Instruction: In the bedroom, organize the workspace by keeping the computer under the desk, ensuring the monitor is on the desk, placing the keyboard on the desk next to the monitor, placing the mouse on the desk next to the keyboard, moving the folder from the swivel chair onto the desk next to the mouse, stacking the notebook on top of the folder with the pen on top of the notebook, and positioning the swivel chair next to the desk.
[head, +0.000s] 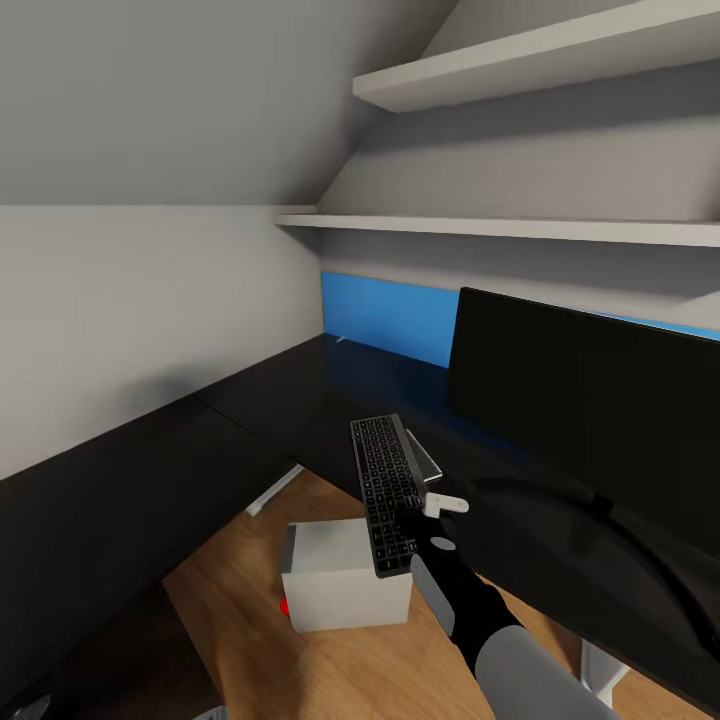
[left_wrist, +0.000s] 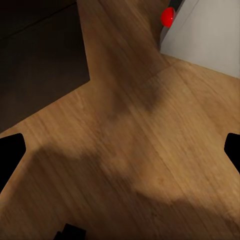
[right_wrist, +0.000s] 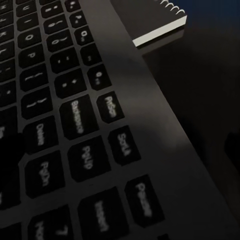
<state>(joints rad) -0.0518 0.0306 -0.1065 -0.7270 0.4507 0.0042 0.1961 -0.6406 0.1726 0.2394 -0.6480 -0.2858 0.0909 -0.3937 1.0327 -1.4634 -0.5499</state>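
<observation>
From the head camera I see my right gripper (head: 425, 520) open at the near end of the slim dark grey keyboard (head: 385, 490), which juts out past the edge of the long black L-shaped desk (head: 300, 390), over the wooden floor (head: 330, 650). Its far end overlaps a spiral-bound notebook (head: 425, 460) lying on the desk before the wide black monitor (head: 590, 400). The pale grey box-shaped computer (head: 345, 575) sits on the floor directly below. My left gripper (left_wrist: 120, 150) hangs open above the floor. I judge the risks thus: the open gripper is at one end, so the keyboard may pivot, slip and strike the computer, or nudge the notebook.
</observation>
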